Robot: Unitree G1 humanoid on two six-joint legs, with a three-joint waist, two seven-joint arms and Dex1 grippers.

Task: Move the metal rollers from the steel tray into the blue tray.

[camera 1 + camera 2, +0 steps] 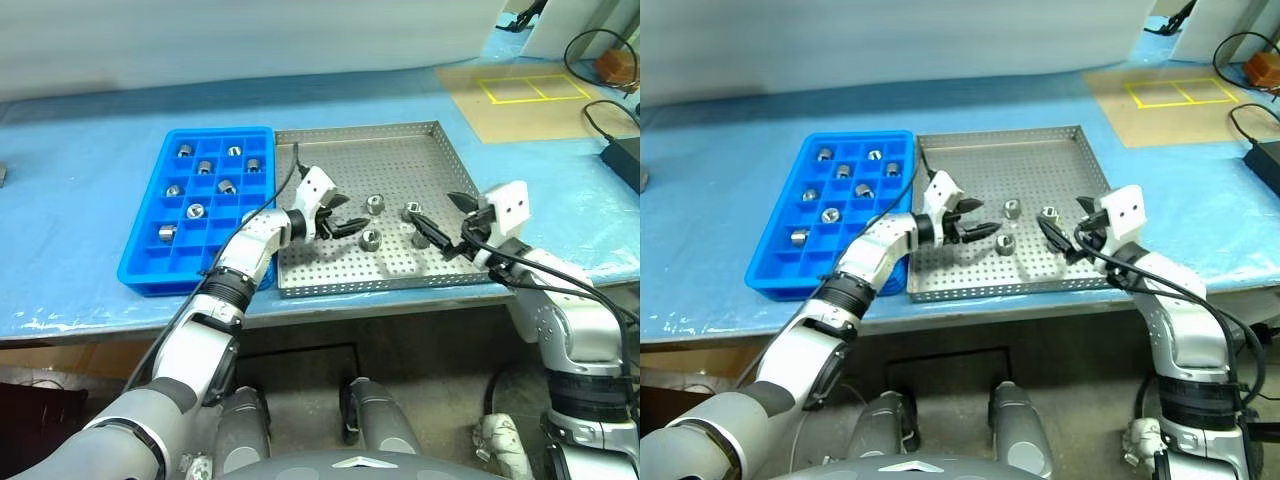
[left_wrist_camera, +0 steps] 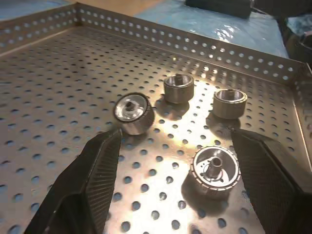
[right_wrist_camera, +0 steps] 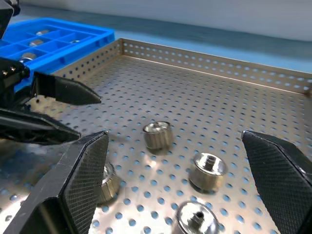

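**Four rollers left in steel tray, both grippers empty**

Rollers (image 2: pixel 133 113): four small silver cylinders clustered around the middle of the steel tray (image 1: pixel 400 150). In the left wrist view three stand upright, axis vertical, hollow centre up; the fourth leans, axis aslant, bore facing the left gripper. Nine more sit upright in cells of the blue tray (image 1: pixel 150 262), which touches the steel tray's left rim.

Left gripper (image 1: pixel 352 226) hangs low over the steel tray, pointing right at the cluster, fingers spread, nothing held. Right gripper (image 1: pixel 432 222) is at the tray's near-right, pointing left at the same cluster, fingers wide apart, empty.

Both trays rest on a table (image 1: pixel 80 130) covered in blue sheet.
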